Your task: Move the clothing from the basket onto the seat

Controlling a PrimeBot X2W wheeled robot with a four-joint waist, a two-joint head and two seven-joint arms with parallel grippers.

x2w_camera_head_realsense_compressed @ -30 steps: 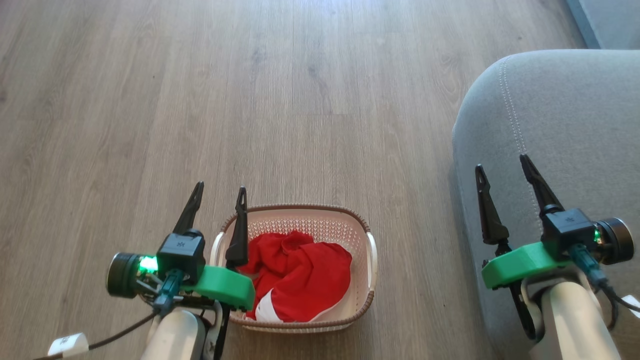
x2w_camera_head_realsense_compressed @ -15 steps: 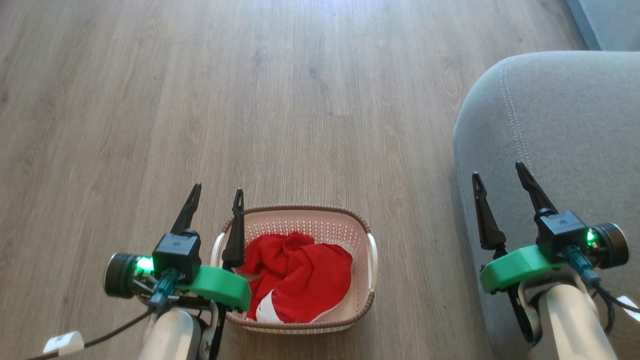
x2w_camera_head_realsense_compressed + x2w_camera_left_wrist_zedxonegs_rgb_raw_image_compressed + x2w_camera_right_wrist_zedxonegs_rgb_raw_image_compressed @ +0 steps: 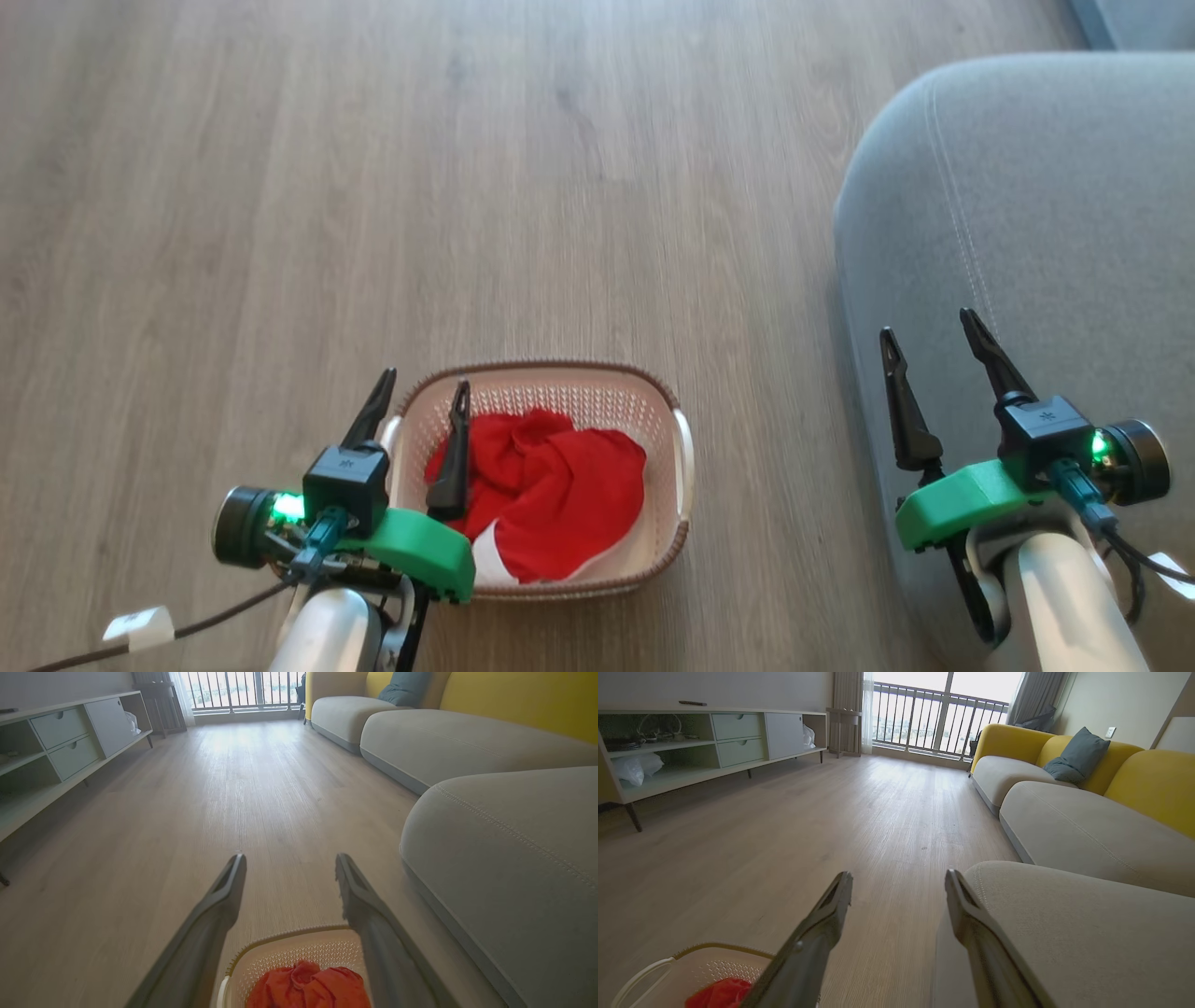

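Both arms reach forward with fingers spread; the red clothing [image 3: 560,490] lies heaped in the cream laundry basket [image 3: 607,403].

The left gripper [image 3: 422,381] hangs over the basket's left end, one finger above the rim and the other above the clothing, jaws apart and empty. The right gripper [image 3: 926,324], also parted and holding nothing, hovers at the near edge of the grey seat [image 3: 1055,215]. The seat stands to the right of the basket on the wooden floor [image 3: 467,187].
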